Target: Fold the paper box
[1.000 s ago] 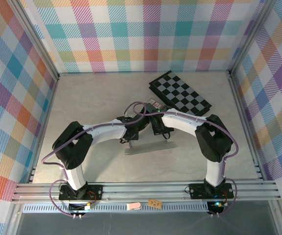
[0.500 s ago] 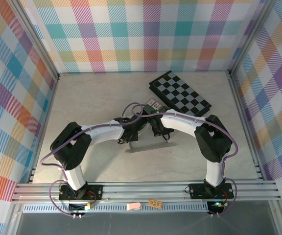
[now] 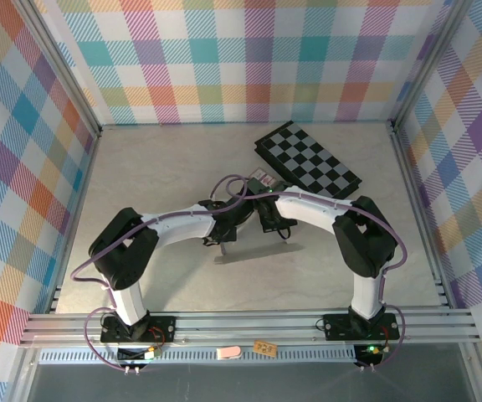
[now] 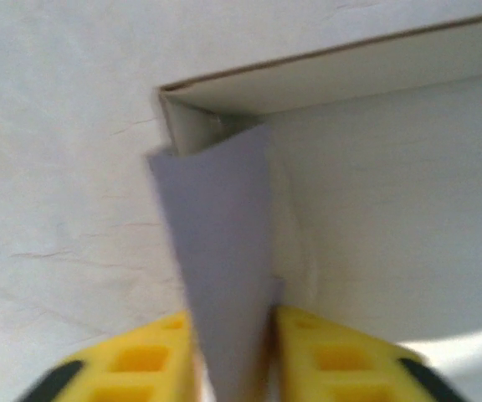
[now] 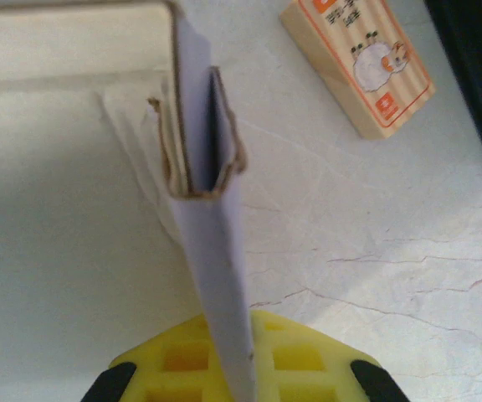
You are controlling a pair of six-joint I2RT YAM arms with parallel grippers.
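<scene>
From above, both arms bent inward and met at mid-table, the left gripper and right gripper over the paper box, which lay near the checkerboard.

At the left wrist, narrow-set fingers flanked a lavender box flap; whether they gripped it could not be told.

At the right wrist, the gripper pinched the box's upright folded wall, with a card pack nearby.

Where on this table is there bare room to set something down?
Free: the far-left part of the table, from the left wall to the checkerboard; the near strip between the paper box and the metal rail. Narrower: along the right wall. Crowded: the middle, where the left arm and right arm meet, and by the card pack beside the checkerboard.
</scene>
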